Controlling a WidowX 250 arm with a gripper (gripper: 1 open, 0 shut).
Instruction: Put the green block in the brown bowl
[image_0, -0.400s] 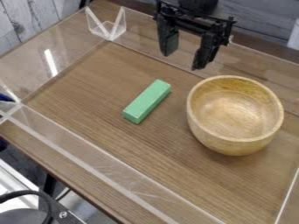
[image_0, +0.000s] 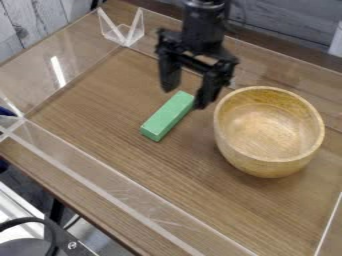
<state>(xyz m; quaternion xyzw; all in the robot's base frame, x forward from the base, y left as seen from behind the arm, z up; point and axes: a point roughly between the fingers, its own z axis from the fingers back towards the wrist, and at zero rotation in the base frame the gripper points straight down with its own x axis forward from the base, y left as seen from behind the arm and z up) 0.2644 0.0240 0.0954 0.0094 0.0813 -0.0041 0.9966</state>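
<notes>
The green block (image_0: 166, 118) lies flat on the wooden table, left of centre, its long side running diagonally. My gripper (image_0: 186, 90) hangs pointing down just above the block's far end, fingers (image_0: 167, 76) spread open with nothing between them. The brown bowl (image_0: 270, 130) stands upright and empty to the right of the block, close beside my gripper's right finger.
A clear plastic wall (image_0: 80, 165) rings the table, with a low front edge and a folded clear corner piece (image_0: 123, 28) at the back left. A black cable (image_0: 40, 240) curls outside the front left corner.
My gripper has moved left and down from the back of the table to a spot over the block's far end. It stays open. Block and bowl have not moved.
</notes>
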